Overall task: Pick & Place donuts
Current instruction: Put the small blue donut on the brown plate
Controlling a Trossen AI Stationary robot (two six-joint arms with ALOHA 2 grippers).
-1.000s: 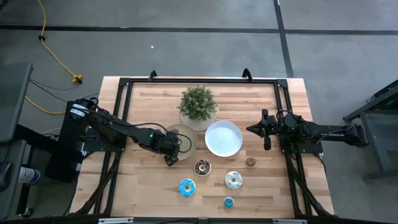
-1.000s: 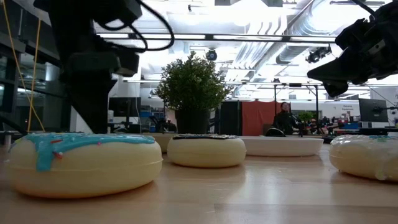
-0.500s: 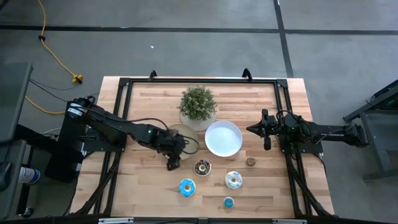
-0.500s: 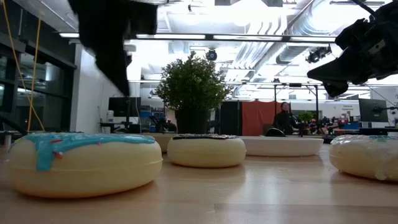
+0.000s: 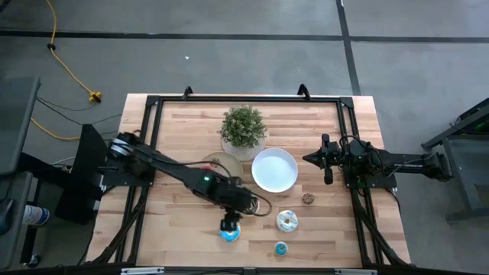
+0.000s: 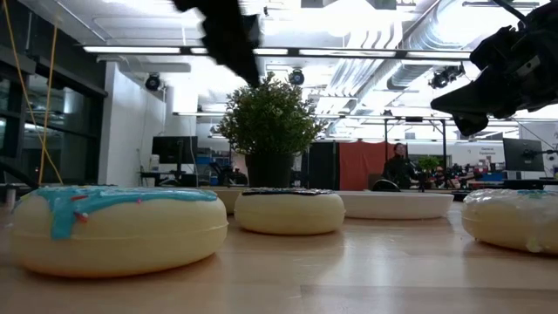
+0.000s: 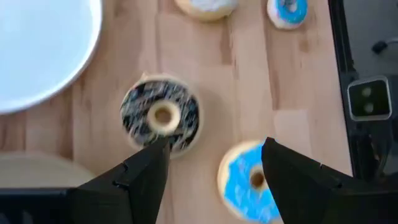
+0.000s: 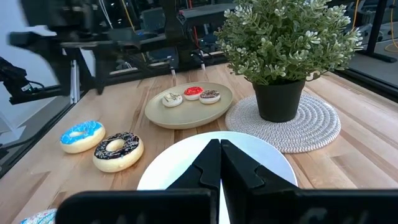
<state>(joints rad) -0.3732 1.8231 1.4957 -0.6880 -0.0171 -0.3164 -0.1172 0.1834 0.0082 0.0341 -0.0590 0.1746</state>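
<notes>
My left gripper [image 7: 216,147] hangs open above the table, holding nothing. A chocolate-iced donut [image 7: 160,116] lies off one fingertip and a blue-iced donut [image 7: 249,186] off the other. In the high view the left gripper [image 5: 228,222] stands over the blue donut [image 5: 229,233]. A white-iced donut [image 5: 287,221], a small blue donut [image 5: 280,247] and a small brown donut [image 5: 308,198] lie flat on the wood. Three small donuts [image 8: 191,94] sit on the tan plate [image 8: 155,112]. My right gripper [image 8: 219,155] waits shut at the right, by the white plate [image 5: 275,169].
A potted plant [image 5: 243,130] on a woven mat stands at the far middle. The white plate [image 7: 37,50] lies between the two arms. Black frame rails [image 5: 149,137] run along the table's sides. Bare wood lies at the near left [image 5: 168,237].
My left gripper has gone from beside the tan plate toward the table's near edge and to the right, rising and rolling about its own line. It is now over the blue donut and has stayed open. No donut has moved.
</notes>
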